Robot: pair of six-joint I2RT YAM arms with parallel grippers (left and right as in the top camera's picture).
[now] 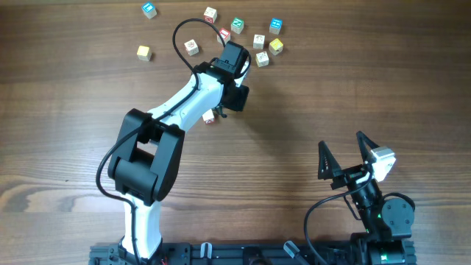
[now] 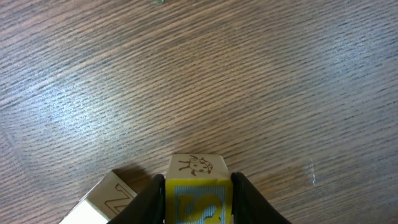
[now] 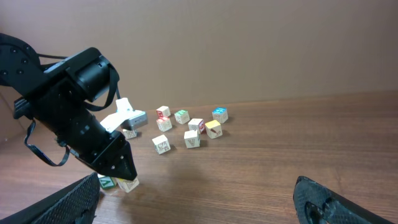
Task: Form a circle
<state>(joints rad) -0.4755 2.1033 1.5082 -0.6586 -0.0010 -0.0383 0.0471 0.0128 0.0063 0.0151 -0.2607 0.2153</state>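
table [image 1: 353, 88]: brown wood grain | blue-faced cube [image 1: 149, 9]: far edge | tan cube [image 1: 143, 52]: near it, apart

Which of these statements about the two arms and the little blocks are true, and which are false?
1. The right gripper is open and empty. True.
2. A yellow-edged cube sits between the fingers of the left gripper. True.
3. The other cubes are stacked in a tower. False: they lie singly, spread over the table.
4. The table is white plastic. False: it is brown wood grain.
5. Both arms reach in among the cubes. False: only the left arm does; the right arm is well away from them.
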